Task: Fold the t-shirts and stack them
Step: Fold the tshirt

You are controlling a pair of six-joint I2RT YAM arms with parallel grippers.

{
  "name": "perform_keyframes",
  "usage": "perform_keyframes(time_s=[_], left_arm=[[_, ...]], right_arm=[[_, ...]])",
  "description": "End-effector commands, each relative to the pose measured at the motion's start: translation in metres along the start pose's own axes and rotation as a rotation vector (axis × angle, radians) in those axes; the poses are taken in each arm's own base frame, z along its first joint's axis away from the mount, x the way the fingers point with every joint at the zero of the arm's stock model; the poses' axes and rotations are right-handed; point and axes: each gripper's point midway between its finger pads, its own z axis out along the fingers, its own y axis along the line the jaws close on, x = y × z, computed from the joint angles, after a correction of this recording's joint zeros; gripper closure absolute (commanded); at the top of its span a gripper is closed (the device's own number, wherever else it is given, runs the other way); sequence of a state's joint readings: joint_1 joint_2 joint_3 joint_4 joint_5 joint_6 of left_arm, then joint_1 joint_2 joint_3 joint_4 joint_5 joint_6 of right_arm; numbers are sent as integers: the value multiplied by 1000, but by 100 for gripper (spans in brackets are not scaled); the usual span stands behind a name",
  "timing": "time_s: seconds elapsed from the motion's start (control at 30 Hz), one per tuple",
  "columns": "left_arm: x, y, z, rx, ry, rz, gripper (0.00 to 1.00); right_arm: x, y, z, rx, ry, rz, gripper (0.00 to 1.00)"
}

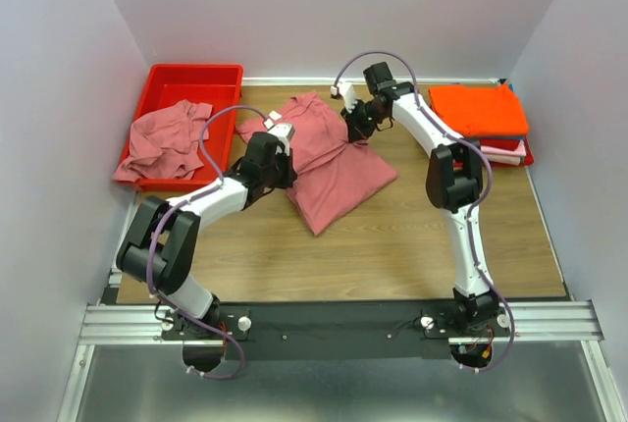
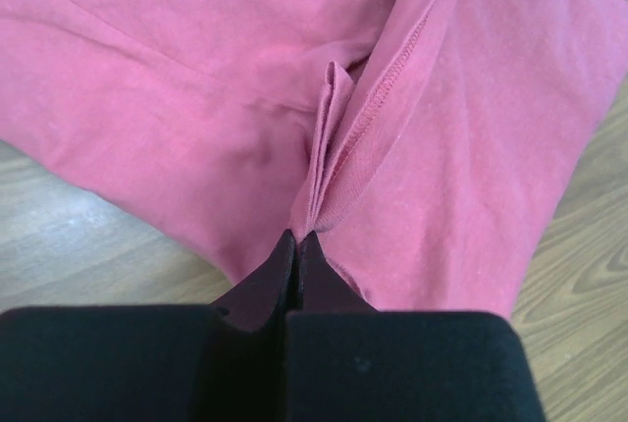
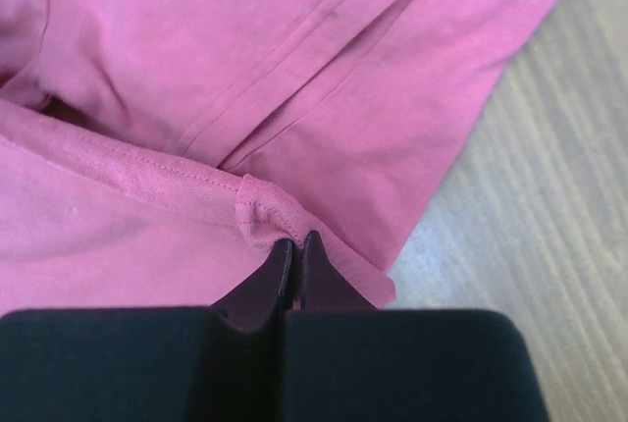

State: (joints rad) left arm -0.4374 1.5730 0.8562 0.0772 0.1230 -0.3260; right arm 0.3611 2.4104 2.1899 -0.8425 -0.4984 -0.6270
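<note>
At the far left a crumpled rose shirt slumps over the near rim of the red bin; just right of it the left gripper is closed tight on a pinched ridge of hem of the spread rose shirt, which lies part-folded on the table between the two arms; the right gripper is likewise clamped on a small tuck of stitched hem at that shirt's far edge; at the far right a folded orange shirt tops a stack, with a pale pink shirt showing beneath it; the risks, as I judge them: each pinch is thin, only a tuck of cloth at the fingertips, so a quick lift could pull the cotton free and drop one side; the left pinch seems to take more than one layer, which could drag the panel underneath along and skew the fold; uneven travel of the two arms would twist the cloth; the wrists sit near each other and could meet
</note>
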Motion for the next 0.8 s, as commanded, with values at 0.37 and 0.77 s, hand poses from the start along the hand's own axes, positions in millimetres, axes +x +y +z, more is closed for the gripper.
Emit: perform_keyframes(time_s=[0.37,0.77], left_arm=[[-95,68,-5,-304,-191,-68,34],[-138,-1,-152,-45,-502,52,25]], right_arm=[[-65,-86,-25,579,-209,321,0],[81,8,-57,295,-13,530,6]])
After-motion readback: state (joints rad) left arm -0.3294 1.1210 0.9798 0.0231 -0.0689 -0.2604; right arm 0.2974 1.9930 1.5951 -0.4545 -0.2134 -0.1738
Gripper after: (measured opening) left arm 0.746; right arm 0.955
